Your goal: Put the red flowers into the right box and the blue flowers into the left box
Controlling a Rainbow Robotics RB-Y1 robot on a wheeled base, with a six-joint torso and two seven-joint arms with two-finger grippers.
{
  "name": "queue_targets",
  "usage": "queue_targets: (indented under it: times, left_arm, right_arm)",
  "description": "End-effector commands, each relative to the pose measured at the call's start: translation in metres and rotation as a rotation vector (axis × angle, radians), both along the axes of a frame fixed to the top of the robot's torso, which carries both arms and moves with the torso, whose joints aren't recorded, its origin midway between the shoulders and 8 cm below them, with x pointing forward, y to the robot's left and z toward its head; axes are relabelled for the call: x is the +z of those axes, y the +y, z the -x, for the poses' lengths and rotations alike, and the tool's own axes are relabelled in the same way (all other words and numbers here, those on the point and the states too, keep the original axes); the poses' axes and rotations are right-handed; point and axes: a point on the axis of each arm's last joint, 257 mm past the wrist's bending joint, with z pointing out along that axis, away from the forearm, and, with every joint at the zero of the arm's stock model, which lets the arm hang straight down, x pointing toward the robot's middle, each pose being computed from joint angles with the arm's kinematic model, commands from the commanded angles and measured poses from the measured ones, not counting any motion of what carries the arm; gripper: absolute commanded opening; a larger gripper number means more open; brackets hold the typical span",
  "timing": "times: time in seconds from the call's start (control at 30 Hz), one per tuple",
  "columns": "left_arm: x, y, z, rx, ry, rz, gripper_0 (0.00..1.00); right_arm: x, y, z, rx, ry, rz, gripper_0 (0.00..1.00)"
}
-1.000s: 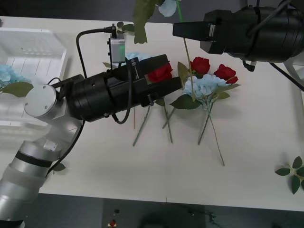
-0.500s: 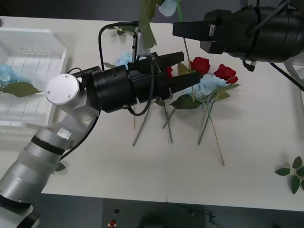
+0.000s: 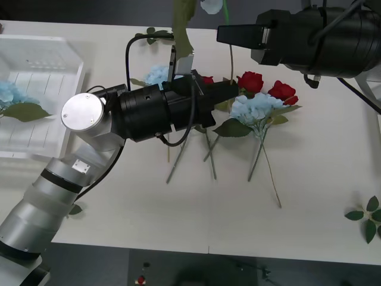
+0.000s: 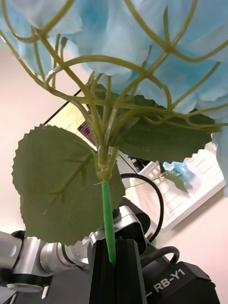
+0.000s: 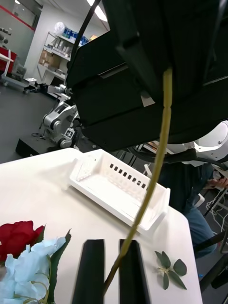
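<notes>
My right gripper (image 3: 220,36) (image 4: 117,259) hangs above the table's far side, shut on the green stem of a blue flower (image 3: 211,6) (image 4: 142,38). Its stem (image 5: 156,161) hangs down between the black fingers of my left gripper (image 3: 231,94) (image 5: 111,273), which have closed in on it. Two red flowers (image 3: 250,80) and a blue flower (image 3: 253,107) lie on the table just right of the left gripper; a third red flower (image 3: 206,79) is half hidden behind it. The left box (image 3: 36,42) (image 4: 199,199) holds a blue flower (image 3: 9,92). The right box (image 5: 109,202) stands on the table's right side.
Another blue flower (image 3: 156,74) lies behind my left forearm. Green leaf sprigs lie at the table's right front (image 3: 366,217) (image 5: 166,268) and far edge (image 3: 156,33). Long stems (image 3: 178,164) trail toward the front under the left arm.
The left gripper has swung in under the right gripper, and its fingers, spread half a second ago, have closed on the hanging stem. The right gripper has held still.
</notes>
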Motion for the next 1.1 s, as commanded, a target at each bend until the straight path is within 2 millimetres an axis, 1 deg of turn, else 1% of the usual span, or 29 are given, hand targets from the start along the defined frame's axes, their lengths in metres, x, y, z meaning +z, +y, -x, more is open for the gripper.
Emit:
queue_targets:
  times: [0.03,0.07,0.1,0.13,0.17,0.2,0.23,0.27,0.37,0.43,0.5,0.53,0.63,0.73,0.77,0.8,0.83,0.93,0.97,1.03,1.07,1.1]
  left_arm:
    - [0.016,-0.009,0.004,-0.02,-0.041,0.0,0.0]
    - [0.016,-0.009,0.004,-0.02,-0.041,0.0,0.0]
    - [0.015,-0.009,0.004,-0.02,-0.042,-0.001,0.0]
    - [0.015,-0.009,0.004,-0.02,-0.042,-0.001,0.0]
    - [0.015,-0.008,0.003,-0.018,-0.042,-0.002,0.0]
    - [0.015,-0.008,0.004,-0.018,-0.042,-0.004,0.0]
    - [0.014,-0.007,0.003,-0.016,-0.043,-0.006,0.0]
    - [0.014,-0.006,0.002,-0.014,-0.043,-0.009,0.0]
    - [0.014,0.0,0.001,-0.012,-0.036,-0.007,0.0]
    - [0.016,0.008,-0.001,-0.009,-0.019,0.013,0.0]
    - [0.017,0.022,-0.006,0.006,0.002,0.029,0.0]
    - [0.02,0.036,-0.009,0.02,0.012,0.044,0.0]
    - [0.025,0.068,-0.017,0.064,0.012,0.053,0.0]
    - [0.033,0.118,-0.033,0.146,-0.007,0.041,0.0]
    - [0.035,0.126,-0.036,0.16,-0.014,0.034,0.0]
    - [0.037,0.141,-0.041,0.186,-0.028,0.014,0.0]
    - [0.037,0.152,-0.045,0.199,-0.014,0.007,0.0]
    - [0.033,0.19,-0.058,0.246,0.096,-0.028,0.0]
    - [0.032,0.198,-0.061,0.256,0.123,-0.033,0.0]
    - [0.031,0.225,-0.065,0.266,0.251,-0.032,0.0]
    - [0.031,0.23,-0.065,0.267,0.276,-0.039,0.0]
    - [0.029,0.243,-0.067,0.284,0.321,-0.061,0.0]
  right_arm:
    - [0.018,0.014,0.016,0.047,-0.017,-0.02,0.0]
    - [0.018,0.014,0.016,0.047,-0.014,-0.02,0.02]
    - [0.019,0.014,0.016,0.047,-0.015,-0.02,0.11]
    - [0.017,0.014,0.016,0.043,-0.017,-0.015,0.5]
    - [0.017,0.014,0.015,0.042,-0.016,-0.015,0.62]
    - [0.018,0.014,0.015,0.041,-0.016,-0.015,0.83]
    - [0.017,0.014,0.015,0.043,-0.016,-0.014,0.98]
    - [0.017,0.014,0.015,0.042,-0.015,-0.015,1.0]
    - [0.018,0.014,0.015,0.041,-0.016,-0.015,1.0]
    - [0.018,0.013,0.014,0.04,-0.013,-0.017,1.0]
    - [0.018,0.013,0.013,0.035,-0.01,-0.019,1.0]
    - [0.019,0.012,0.011,0.029,-0.008,-0.021,1.0]
    - [0.019,0.01,0.007,0.013,-0.006,-0.025,1.0]
    - [0.019,0.005,0.001,-0.006,-0.002,-0.017,1.0]
    - [0.018,0.003,0.0,-0.01,-0.002,-0.013,1.0]
    - [0.017,-0.001,-0.003,-0.021,-0.001,-0.003,1.0]
    - [0.015,-0.005,-0.006,-0.031,0.001,0.005,1.0]
    - [0.006,-0.026,-0.02,-0.088,-0.012,0.069,1.0]
    - [0.003,-0.031,-0.023,-0.104,-0.02,0.092,1.0]
    - [-0.009,-0.055,-0.037,-0.171,-0.057,0.192,1.0]
    - [-0.012,-0.06,-0.04,-0.185,-0.066,0.217,1.0]
    - [-0.02,-0.072,-0.046,-0.216,-0.081,0.274,1.0]
